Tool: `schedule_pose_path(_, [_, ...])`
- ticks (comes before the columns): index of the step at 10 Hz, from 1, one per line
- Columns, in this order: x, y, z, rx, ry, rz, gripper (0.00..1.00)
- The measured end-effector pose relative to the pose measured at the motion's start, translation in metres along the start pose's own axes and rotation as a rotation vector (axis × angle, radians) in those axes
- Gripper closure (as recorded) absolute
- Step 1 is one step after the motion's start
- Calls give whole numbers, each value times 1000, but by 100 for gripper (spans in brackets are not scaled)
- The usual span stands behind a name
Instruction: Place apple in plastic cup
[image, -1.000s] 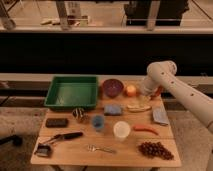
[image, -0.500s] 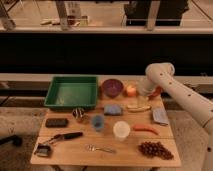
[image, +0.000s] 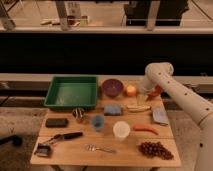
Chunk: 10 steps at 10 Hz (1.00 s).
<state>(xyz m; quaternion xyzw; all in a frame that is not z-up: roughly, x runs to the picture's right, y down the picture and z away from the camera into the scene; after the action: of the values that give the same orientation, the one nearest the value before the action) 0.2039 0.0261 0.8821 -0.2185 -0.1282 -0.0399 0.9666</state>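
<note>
Hovering gripper (image: 149, 93) low over the table's (image: 75, 153) far edge, just right of apple (image: 131, 90), apart from it; grip state impossible to tell. Needing a short leftward reach, then a carry toward cup (image: 98, 121) mid-table. Showing barely any change from 1 s ago: apple, cup unmoved.

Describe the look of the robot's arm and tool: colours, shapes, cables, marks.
The arm is white and smooth, built of thick rounded tubes with a bulbous joint at its bend. No cables show, only small dark dots along the tubes. The tool sits just right of the apple; its details cannot be told.
</note>
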Motion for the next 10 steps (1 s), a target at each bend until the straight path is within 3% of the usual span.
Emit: schedule_pose_path(10, [-1,-53,52,68,-20,-43,20])
